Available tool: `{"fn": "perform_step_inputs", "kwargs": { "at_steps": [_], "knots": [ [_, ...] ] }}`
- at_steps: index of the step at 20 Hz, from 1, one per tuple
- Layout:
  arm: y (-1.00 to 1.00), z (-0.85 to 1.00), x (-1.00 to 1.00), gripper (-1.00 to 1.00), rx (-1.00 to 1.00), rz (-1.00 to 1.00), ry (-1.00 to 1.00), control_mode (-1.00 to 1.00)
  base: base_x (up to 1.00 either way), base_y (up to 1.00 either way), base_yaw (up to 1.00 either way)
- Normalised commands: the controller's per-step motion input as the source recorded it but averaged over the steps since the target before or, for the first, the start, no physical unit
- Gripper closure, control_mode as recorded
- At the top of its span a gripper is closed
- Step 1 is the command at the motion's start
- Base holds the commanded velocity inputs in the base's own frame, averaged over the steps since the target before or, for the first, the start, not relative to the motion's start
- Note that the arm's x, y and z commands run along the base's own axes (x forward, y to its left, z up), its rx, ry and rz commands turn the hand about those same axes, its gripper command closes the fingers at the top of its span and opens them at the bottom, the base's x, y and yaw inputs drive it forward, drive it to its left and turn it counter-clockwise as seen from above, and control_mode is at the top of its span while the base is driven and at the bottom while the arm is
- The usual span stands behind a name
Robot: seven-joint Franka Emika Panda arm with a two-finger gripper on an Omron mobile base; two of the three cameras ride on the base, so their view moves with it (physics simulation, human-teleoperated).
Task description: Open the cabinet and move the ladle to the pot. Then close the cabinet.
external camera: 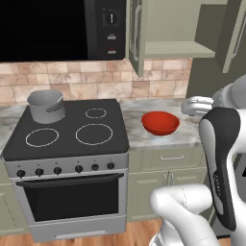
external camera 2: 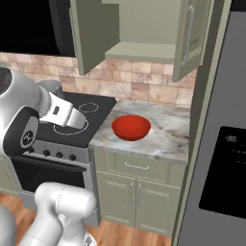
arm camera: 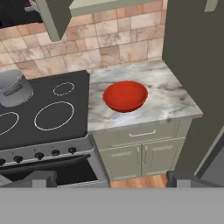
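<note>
Cabinet (external camera 2: pixel 144 29) stands open above the red bowl (external camera 2: pixel 131 127); gripper (arm camera: pixel 109 179) released, empty; next move: locate and grasp the ladle.

Cabinet (external camera 2: pixel 144 33) doors open; grey pot (external camera: pixel 46 105) on stove's back-left burner.

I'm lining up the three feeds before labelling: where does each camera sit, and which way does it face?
Left base view: behind the arm's left, facing the stove; white arm at lower right.
Right base view: behind its right, facing the open cabinet; arm at lower left.
Hand view: on the hand, looking down at the counter; open gripper.
All share the red bowl and pot.
</note>
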Motion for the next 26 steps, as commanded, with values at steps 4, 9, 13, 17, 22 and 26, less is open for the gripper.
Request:
{"fn": "perform_step_inputs", "kwargs": {
  "at_steps": [4, 9, 13, 17, 22, 26],
  "knots": [
    [0.00, 0.00, 0.00, -1.00, 0.00, 0.00, 0.00, 1.00, 0.27, -0.46, 0.00],
    [0.00, 0.00, 0.00, -1.00, 0.00, 0.00, 0.00, 1.00, 0.40, -0.45, 0.00],
    [0.00, 0.00, 0.00, -1.00, 0.00, 0.00, 0.00, 1.00, 0.45, -0.35, 0.00],
    [0.00, 0.00, 0.00, -1.00, 0.00, 0.00, 0.00, 1.00, 0.49, -0.21, 0.00],
    [0.00, 0.00, 0.00, -1.00, 0.00, 0.00, 0.00, 1.00, 0.44, -0.24, 0.00],
    [0.00, 0.00, 0.00, -1.00, 0.00, 0.00, 0.00, 1.00, 0.41, -0.24, 0.00]
  ]
}}
